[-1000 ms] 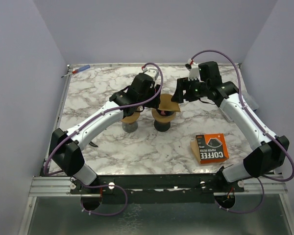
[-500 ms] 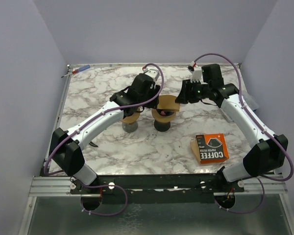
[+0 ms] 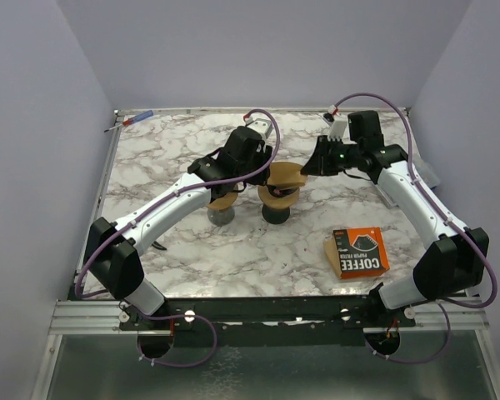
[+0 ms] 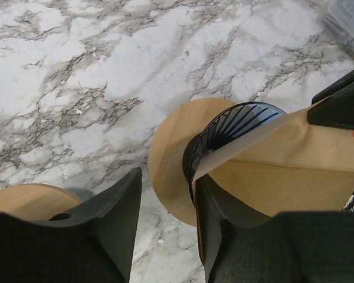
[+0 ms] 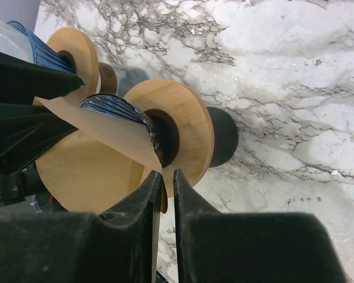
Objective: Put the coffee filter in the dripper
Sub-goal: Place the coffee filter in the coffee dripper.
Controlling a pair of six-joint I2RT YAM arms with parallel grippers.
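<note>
- Since 1 second ago, the right gripper (image 5: 166, 175) has drawn a little to the right and its fingers have closed in. The left gripper (image 4: 166, 181) has narrowed too, and the coffee filter (image 5: 88, 171) now lies lower over the dripper (image 4: 236, 127).
- The right gripper's 2 fingers stand almost together, pinched on the right edge of the brown paper filter.
- The left gripper's fingers stand apart. The dripper's left rim and the filter's left edge sit between them, the paper close against 1 finger.
- The filter is held spread between the 2 grippers, tilted, its lower part dipping into the ribbed blue cone.
- The dripper has a round wooden collar (image 4: 168, 159) and stands on a dark base near the middle of the marble table (image 3: 233, 250).
- A second dripper (image 5: 71, 50) with the same wooden collar stands just to the left, under the left arm.
- An orange and black box (image 3: 360, 252) of coffee filters lies to the right and nearer, well apart from both drippers.
- A small tool with a red and blue handle (image 3: 135, 120) lies at the far left corner.
</note>
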